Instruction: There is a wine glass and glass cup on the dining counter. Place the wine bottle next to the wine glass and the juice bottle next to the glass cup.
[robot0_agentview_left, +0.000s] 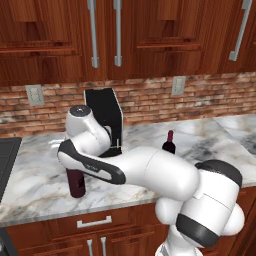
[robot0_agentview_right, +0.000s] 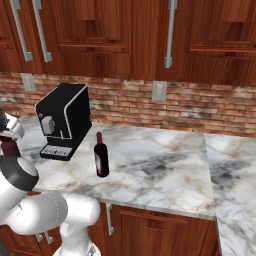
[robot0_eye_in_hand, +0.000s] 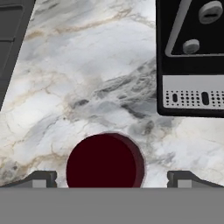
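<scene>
The juice bottle (robot0_agentview_left: 76, 184), stout and dark maroon, stands near the front edge of a marble wall counter (robot0_agentview_left: 30, 185), half hidden by my arm. In the hand view its round dark-red cap (robot0_eye_in_hand: 103, 162) lies straight below my gripper (robot0_eye_in_hand: 113, 180), which is open. One fingertip (robot0_eye_in_hand: 41, 179) is on each side of the cap, with a gap to it. The slim wine bottle (robot0_agentview_left: 169, 143) (robot0_agentview_right: 101, 156) stands upright to the right of the coffee machine. The wine glass, the glass cup and the dining counter are out of view.
A black coffee machine (robot0_agentview_left: 105, 117) (robot0_agentview_right: 62, 120) (robot0_eye_in_hand: 190, 57) stands against the brick wall just behind the juice bottle. A dark cooktop (robot0_agentview_left: 6, 160) (robot0_eye_in_hand: 11, 39) borders the counter on the left. Wooden cabinets hang overhead.
</scene>
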